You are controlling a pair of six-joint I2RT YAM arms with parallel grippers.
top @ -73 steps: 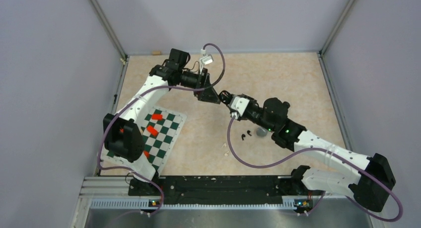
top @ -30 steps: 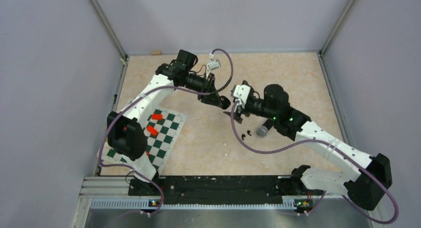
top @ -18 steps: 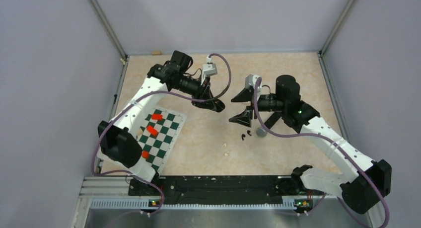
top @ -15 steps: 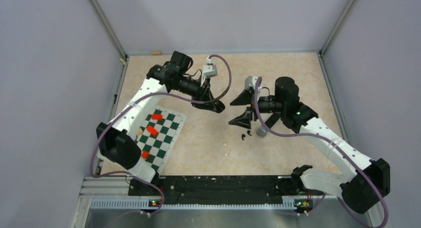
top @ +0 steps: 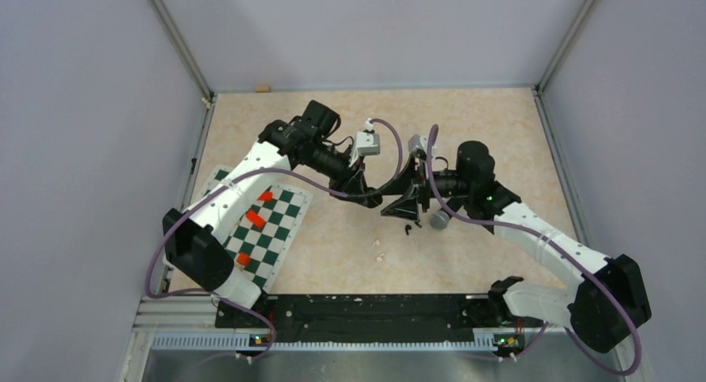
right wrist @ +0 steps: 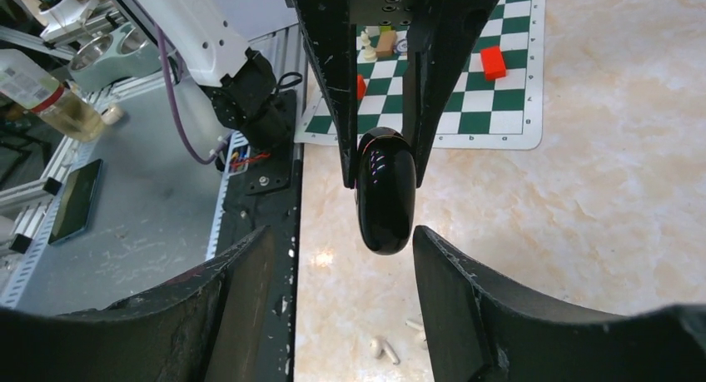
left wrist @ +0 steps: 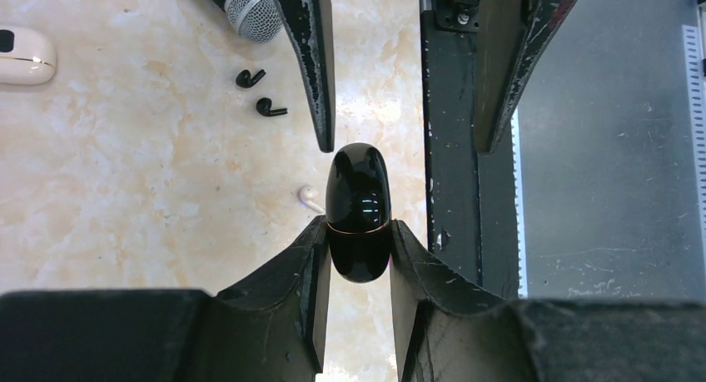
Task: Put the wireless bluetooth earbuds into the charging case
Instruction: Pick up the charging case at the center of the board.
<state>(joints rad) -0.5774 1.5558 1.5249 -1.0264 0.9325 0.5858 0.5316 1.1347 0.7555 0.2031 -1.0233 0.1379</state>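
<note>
The chessboard mat lies well left of the black charging case in the overhead view. The left gripper is clamped on one end of the case, holding it off the tabletop. The right gripper faces it with its fingers wide apart, the case's free end just between their tips. The microphone lies near the case, on its right. The black earbuds lie beside the microphone's head. The white earbuds lie near the case, toward the arm bases.
</note>
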